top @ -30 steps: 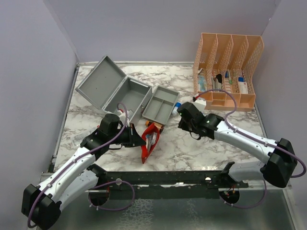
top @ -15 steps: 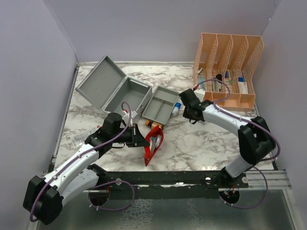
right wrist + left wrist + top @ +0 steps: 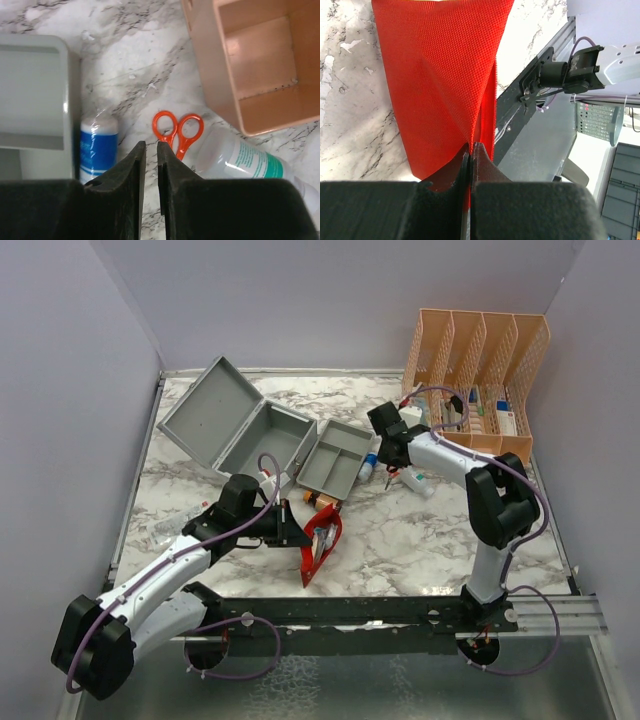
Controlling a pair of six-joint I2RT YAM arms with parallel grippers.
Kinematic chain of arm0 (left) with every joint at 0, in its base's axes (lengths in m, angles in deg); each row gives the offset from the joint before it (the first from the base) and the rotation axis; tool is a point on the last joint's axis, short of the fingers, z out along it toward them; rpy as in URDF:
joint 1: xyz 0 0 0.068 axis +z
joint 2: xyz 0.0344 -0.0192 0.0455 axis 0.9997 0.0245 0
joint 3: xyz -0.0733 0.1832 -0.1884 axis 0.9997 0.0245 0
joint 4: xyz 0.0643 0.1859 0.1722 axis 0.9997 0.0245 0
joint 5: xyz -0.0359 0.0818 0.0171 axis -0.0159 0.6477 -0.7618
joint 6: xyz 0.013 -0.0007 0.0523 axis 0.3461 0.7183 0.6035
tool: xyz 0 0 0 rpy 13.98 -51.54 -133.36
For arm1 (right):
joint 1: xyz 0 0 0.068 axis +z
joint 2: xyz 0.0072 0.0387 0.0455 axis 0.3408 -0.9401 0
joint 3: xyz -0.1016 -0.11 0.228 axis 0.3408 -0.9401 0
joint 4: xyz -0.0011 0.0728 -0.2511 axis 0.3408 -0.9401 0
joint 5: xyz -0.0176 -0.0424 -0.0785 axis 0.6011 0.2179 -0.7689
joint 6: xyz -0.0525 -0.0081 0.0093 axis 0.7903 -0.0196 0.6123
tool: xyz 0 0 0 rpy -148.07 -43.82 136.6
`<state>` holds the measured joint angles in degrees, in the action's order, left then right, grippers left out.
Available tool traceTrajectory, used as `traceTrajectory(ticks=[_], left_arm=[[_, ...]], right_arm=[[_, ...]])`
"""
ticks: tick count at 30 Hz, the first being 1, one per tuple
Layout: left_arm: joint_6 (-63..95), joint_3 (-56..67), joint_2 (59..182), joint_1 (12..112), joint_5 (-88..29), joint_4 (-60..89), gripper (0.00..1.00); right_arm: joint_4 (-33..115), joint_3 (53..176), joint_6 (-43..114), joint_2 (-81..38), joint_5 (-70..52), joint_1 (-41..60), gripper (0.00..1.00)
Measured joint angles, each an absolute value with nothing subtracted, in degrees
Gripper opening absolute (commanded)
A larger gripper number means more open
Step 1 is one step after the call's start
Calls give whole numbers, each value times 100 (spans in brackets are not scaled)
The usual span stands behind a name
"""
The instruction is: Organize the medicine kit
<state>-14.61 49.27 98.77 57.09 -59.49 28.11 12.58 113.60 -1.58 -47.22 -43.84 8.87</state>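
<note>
- Our left gripper point(image 3: 471, 147) is pressed shut on a fold of the red pouch point(image 3: 440, 75). It pinches the fabric near one edge, and we judge this lifts and steadies the pouch so its contents can be reached.
- In the top view the pouch point(image 3: 320, 540) stands on edge at the near middle of the table point(image 3: 400, 540), mouth gaping. A few small items show inside it and just beyond it.
- Our right gripper point(image 3: 151, 145) has its jaws a narrow slit apart with nothing between them. It hangs over the marble above the orange scissors point(image 3: 177, 131), which we take as its next pick.
- A blue-and-white roll point(image 3: 98, 145) lies just left of the scissors, against the inner tray point(image 3: 32, 90). A white bottle point(image 3: 240, 157) lies to their right, near the peach organizer point(image 3: 250, 65).
- The medicine kit point(image 3: 245, 430) sits far left with its lid thrown back. Its inner tray is lifted out and set just right of it, so both are free for loading.
- Since a second ago the right arm has folded back and carried its gripper from mid-table out toward the organizer, its jaws narrowing. The scissors and bottle now show where the arm had covered them.
- The left gripper has kept its pinch, and the pouch has barely shifted.
</note>
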Motion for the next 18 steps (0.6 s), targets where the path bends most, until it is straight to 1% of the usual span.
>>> traceTrajectory(ticks=[3, 5, 18], left_arm=[[-1424, 4927, 9903, 5709, -5949, 2815, 0], [-1402, 4927, 9919, 5709, -5949, 2822, 0], [-1336, 4927, 9997, 5709, -5945, 2835, 0]], right_arm=[[1179, 11410, -169, -4859, -4386, 767, 24], [1177, 11464, -152, -4975, -4375, 697, 25], [1378, 11421, 281, -5253, -3829, 555, 21]])
